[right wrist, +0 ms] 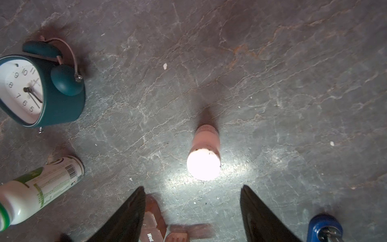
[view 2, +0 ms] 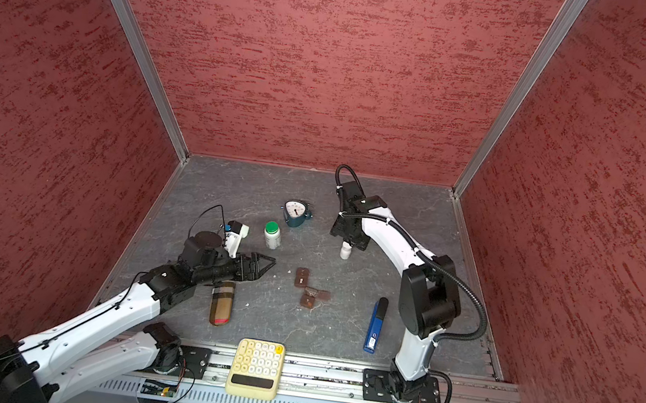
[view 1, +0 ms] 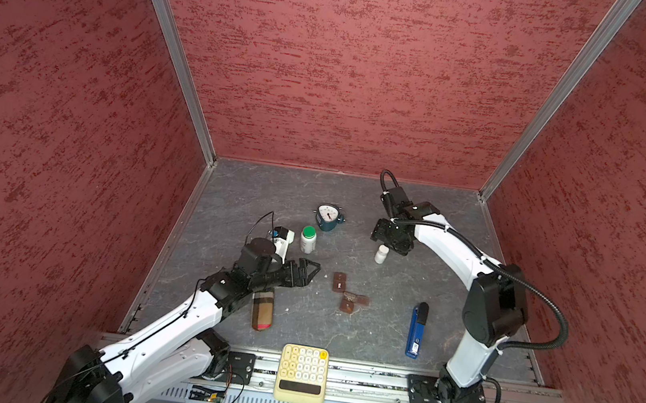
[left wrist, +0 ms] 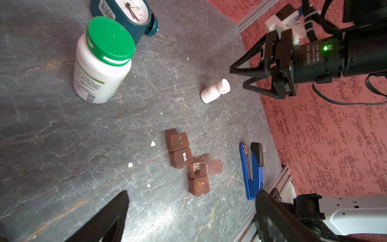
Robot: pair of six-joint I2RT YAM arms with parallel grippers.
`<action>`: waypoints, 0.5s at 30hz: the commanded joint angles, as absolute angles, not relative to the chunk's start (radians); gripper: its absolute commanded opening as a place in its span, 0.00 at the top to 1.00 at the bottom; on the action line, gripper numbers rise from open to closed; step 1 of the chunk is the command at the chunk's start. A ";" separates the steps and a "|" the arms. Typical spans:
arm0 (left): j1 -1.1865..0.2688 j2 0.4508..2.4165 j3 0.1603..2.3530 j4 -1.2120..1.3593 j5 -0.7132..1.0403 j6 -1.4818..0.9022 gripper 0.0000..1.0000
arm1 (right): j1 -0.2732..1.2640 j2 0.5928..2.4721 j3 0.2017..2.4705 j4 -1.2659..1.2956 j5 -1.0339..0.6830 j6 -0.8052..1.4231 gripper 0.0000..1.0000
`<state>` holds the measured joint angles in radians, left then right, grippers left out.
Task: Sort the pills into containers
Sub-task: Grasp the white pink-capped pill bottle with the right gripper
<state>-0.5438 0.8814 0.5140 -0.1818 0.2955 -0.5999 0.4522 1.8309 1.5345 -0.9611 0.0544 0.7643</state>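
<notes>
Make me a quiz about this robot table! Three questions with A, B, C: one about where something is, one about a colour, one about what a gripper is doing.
1. Where is the small white bottle?
A) hanging in the air
B) standing on the table close to the right gripper
C) lying flat at the front edge

2. What colour is the cap on the big bottle?
A) red
B) blue
C) green

3. What is the left gripper doing?
A) open, holding nothing
B) shut on a bottle
C) shut on a pill

Answers:
1 B: it stands upright just off the right gripper's open jaws.
2 C: the cap shows bright green.
3 A: its jaws stand wide apart, nothing between them.
</notes>
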 commanded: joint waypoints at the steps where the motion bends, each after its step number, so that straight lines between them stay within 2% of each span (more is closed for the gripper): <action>1: -0.534 0.867 0.501 -0.166 0.317 -0.578 0.05 | 0.440 1.865 1.572 -0.978 0.077 0.750 0.29; 8: -0.523 0.875 0.492 -0.156 0.329 -0.575 0.05 | 0.438 1.923 1.592 -0.992 0.084 0.746 0.36; 15: -0.516 0.879 0.488 -0.149 0.337 -0.577 0.06 | 0.437 1.963 1.608 -1.000 0.085 0.735 0.47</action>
